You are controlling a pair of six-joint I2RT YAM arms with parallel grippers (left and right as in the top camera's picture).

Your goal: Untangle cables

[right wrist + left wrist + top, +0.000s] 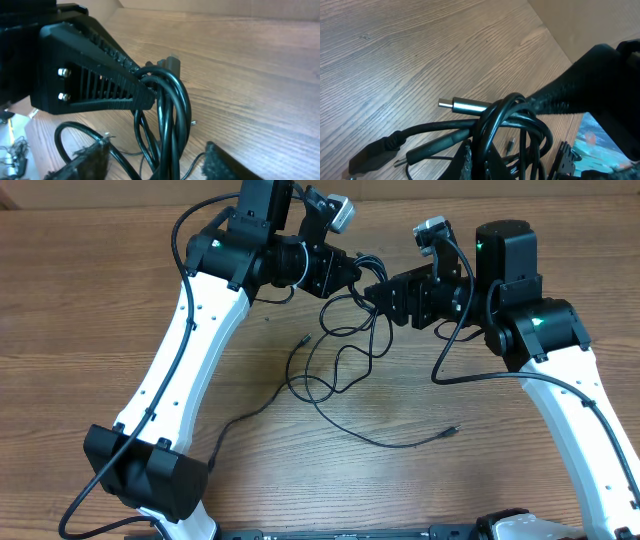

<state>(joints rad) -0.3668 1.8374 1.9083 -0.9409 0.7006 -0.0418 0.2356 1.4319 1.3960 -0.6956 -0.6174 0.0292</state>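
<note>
The cables [345,352] are thin black cords in a loose tangle on the wooden table [100,300]. Their upper loops are lifted between the two grippers. My left gripper [352,272] is shut on a bunch of those loops [505,107]; its fingers pinch the cords at the bottom of the left wrist view [479,155]. A silvery-tipped plug [461,105] sticks out beside the bunch. My right gripper [378,292] faces it closely. In the right wrist view its gripper [157,150] is open, with the hanging cords [172,100] between the pads and touching neither.
Loose cable ends lie on the table: a small plug [303,340] left of the tangle, another [455,430] at the lower right, and one cord trailing toward the left arm's base [150,470]. A cardboard wall [590,20] stands behind the table.
</note>
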